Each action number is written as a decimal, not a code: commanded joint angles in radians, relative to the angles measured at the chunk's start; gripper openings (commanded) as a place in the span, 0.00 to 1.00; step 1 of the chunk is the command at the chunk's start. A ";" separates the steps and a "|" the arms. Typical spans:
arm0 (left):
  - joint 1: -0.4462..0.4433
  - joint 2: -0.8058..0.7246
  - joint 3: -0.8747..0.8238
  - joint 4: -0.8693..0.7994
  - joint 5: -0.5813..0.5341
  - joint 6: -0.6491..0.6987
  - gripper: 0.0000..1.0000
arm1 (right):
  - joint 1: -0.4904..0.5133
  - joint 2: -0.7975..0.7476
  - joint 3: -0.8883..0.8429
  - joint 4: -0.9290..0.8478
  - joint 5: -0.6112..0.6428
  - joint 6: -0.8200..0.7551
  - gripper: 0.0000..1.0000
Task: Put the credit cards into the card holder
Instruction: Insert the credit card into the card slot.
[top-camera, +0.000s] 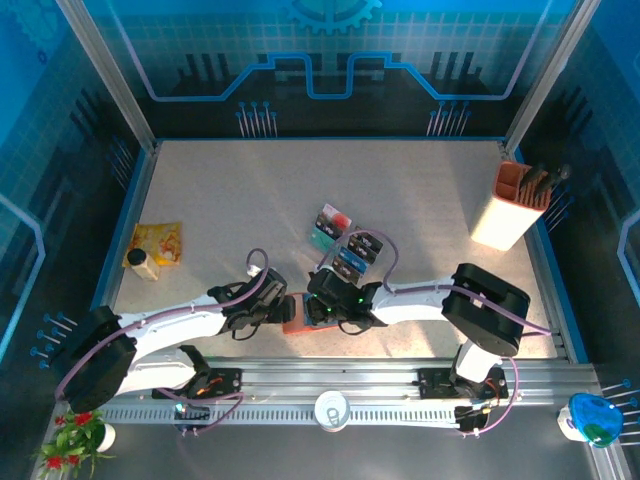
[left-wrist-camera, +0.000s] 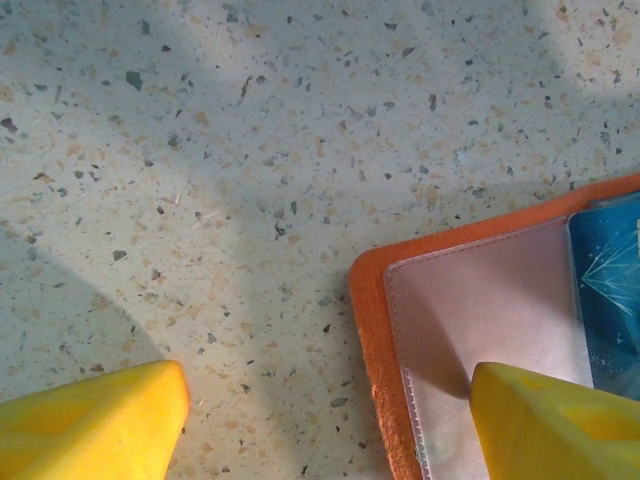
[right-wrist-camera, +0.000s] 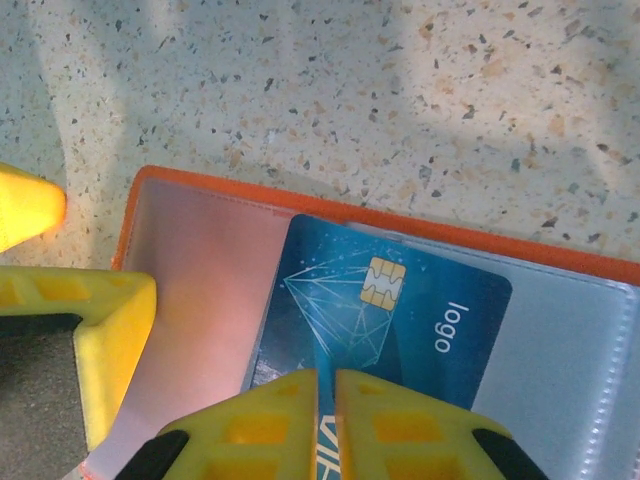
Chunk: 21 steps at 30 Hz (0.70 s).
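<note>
While the right gripper (right-wrist-camera: 326, 392) pinches a blue card (right-wrist-camera: 400, 310) into the card holder (right-wrist-camera: 200, 260), left gripper (left-wrist-camera: 330, 415) jaws wide, other credit cards (top-camera: 346, 243) wait farther.

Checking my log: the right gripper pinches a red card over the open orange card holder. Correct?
Not red. The card is blue, as the right wrist view shows; the right gripper does pinch it over the open orange card holder.
</note>
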 joint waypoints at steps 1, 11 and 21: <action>0.010 0.030 -0.024 -0.007 0.005 -0.001 0.77 | 0.011 0.029 0.014 -0.027 -0.021 0.006 0.14; 0.010 0.039 -0.018 -0.005 0.004 0.002 0.77 | 0.021 0.045 0.019 0.024 -0.077 0.042 0.13; 0.009 0.052 -0.009 -0.003 0.004 0.007 0.76 | 0.008 -0.015 -0.051 0.010 -0.064 0.035 0.10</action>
